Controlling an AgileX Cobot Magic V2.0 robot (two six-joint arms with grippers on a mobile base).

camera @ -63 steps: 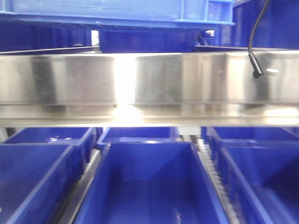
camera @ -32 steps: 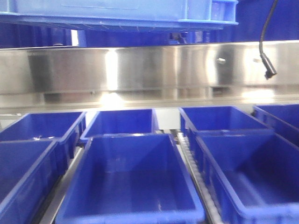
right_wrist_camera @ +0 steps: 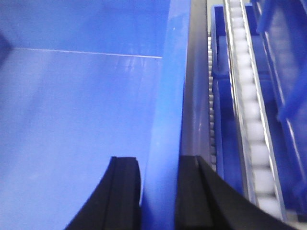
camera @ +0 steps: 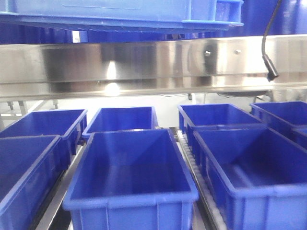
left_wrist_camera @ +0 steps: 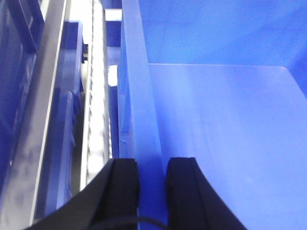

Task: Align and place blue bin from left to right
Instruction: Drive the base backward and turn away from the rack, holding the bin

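The blue bin [camera: 120, 14] hangs at the top of the front view, seen from low down with its rim and base spanning most of the width. In the left wrist view its left wall rim [left_wrist_camera: 144, 120] runs away between the black fingers of my left gripper [left_wrist_camera: 152, 179], which is shut on it. In the right wrist view my right gripper [right_wrist_camera: 158, 184] is shut on the bin's right wall rim [right_wrist_camera: 165, 120]. Both wrist views look into the bin's pale blue inside, where nothing shows.
A steel beam [camera: 153, 64] crosses the front view below the held bin. Under it stand several darker blue crates [camera: 129, 167] in rows, with a white roller strip [camera: 192, 158] between them. A black cable [camera: 269, 48] hangs at the right. Roller rails [left_wrist_camera: 97, 96] [right_wrist_camera: 249, 120] run beside the bin.
The steel beam has slid upward in the front view and the crates below now show more fully and farther off. The held bin stays at the top edge.
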